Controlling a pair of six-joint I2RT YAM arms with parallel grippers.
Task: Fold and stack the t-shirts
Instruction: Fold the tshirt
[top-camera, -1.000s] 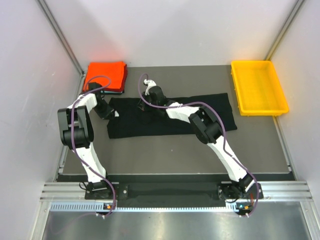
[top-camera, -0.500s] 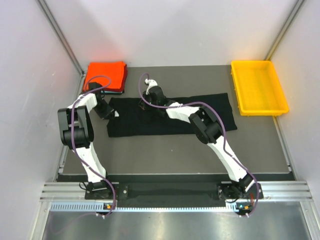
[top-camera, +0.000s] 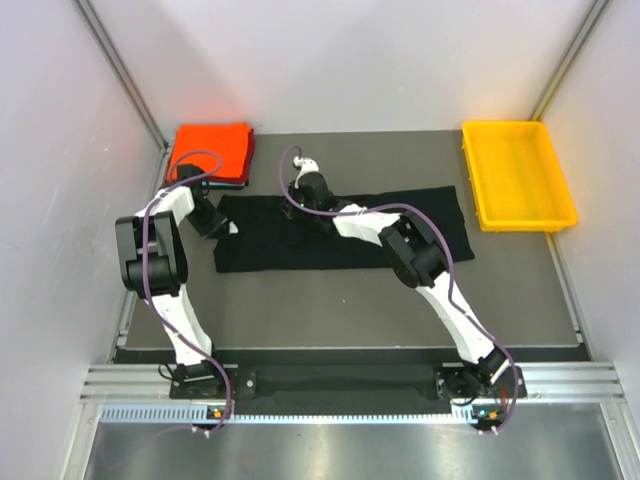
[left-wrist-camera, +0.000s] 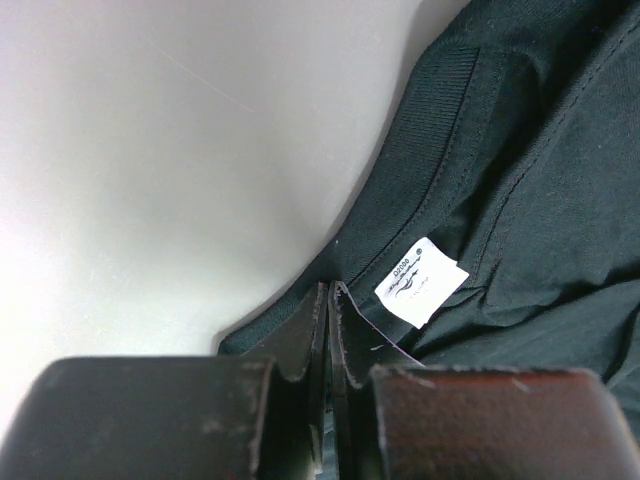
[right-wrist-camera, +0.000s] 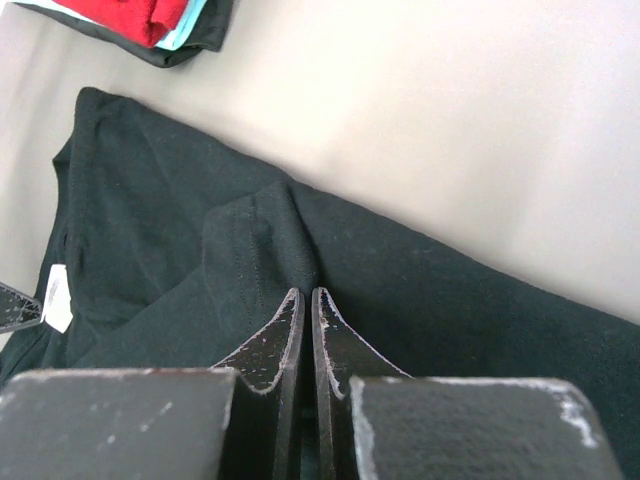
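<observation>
While the folded stack (top-camera: 212, 150) waits far left, the black t-shirt (top-camera: 400, 235) lies half-folded, unstacked. The left gripper (left-wrist-camera: 328, 300) and right gripper (right-wrist-camera: 303, 300) both pinch it.

A black t-shirt (top-camera: 400, 235) lies stretched across the table (top-camera: 350, 310). My left gripper (top-camera: 222, 226) is at its left end and my right gripper (top-camera: 298, 215) is near its far edge. An orange-red folded shirt (top-camera: 212, 150) sits far left, and a yellow tray (top-camera: 518, 175) far right.

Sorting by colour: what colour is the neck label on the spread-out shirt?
The neck label is white with dark print; left wrist view.
</observation>
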